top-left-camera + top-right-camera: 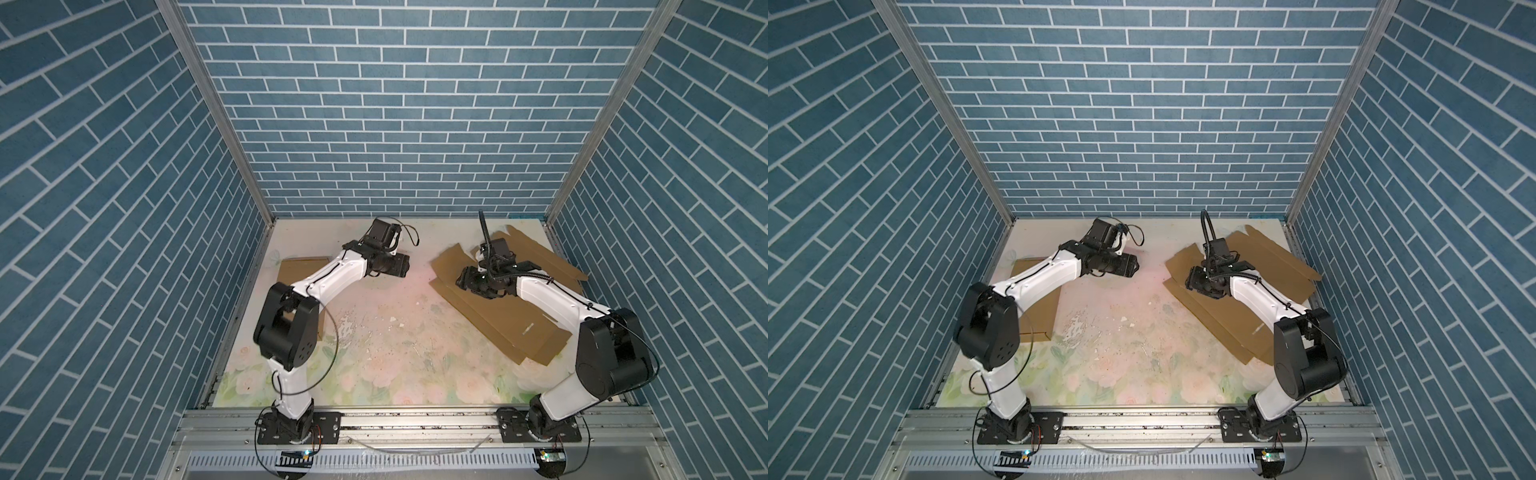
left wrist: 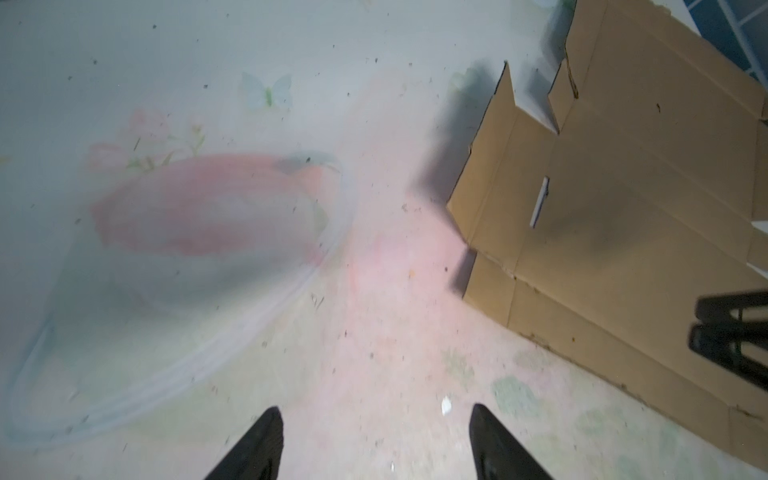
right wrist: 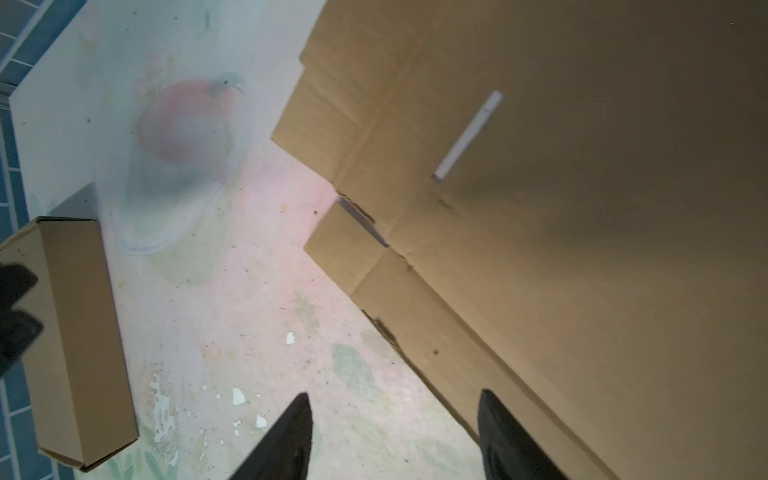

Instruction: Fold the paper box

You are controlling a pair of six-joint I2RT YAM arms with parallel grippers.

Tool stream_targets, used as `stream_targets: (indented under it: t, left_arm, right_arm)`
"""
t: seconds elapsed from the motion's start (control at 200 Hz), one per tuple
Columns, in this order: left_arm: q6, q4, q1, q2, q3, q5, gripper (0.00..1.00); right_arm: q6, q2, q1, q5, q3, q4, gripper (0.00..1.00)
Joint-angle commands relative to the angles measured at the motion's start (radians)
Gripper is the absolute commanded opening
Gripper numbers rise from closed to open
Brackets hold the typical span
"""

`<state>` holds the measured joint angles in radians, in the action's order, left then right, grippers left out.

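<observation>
Noted paper box point(image 1: 494, 322) flat, unfolded, on right side of table point(image 1: 395, 345), partly under right arm. Saw right tool point(image 3: 394, 395) open and empty, over the box's inner edge. Saw left tool point(image 2: 375, 409) open, empty, above bare table. Spotted folded box point(image 1: 296, 268) far left.

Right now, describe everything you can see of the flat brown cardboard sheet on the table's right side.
The flat brown cardboard sheet is an unfolded die-cut box blank with crease lines, notched flaps and narrow slots. It lies mostly flat and skewed on the floral tabletop, near the right wall, one far flap slightly raised. The right arm's open fingers hang above its inner edge; they do not touch it.
</observation>
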<state>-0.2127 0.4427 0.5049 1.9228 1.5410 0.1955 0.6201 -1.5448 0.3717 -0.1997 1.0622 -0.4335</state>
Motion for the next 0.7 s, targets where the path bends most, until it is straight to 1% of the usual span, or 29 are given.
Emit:
stream_targets:
  t: [0.0,0.085,0.24,0.5,0.695]
  left_arm:
    - [0.004,-0.007,0.006,0.082,0.104,0.044,0.72]
    - [0.001,0.001,0.01,0.148,0.165,0.085,0.74]
    - [-0.002,0.003,0.011,0.203,0.23,0.158,0.82]
    - [0.009,0.073,0.024,0.271,0.332,0.186,0.82]
    - [0.036,0.139,0.04,0.343,0.464,0.218,0.82]
  right_arm:
    - [-0.057,0.067,-0.031,0.004,-0.083,0.02,0.64]
    - [-0.057,0.097,-0.066,-0.017,-0.128,0.045,0.63]
    - [-0.057,0.141,-0.107,-0.027,-0.194,0.072,0.64]
    - [-0.018,0.206,-0.137,-0.01,-0.266,0.098,0.63]
    - [0.013,0.255,-0.15,0.032,-0.313,0.108,0.63]
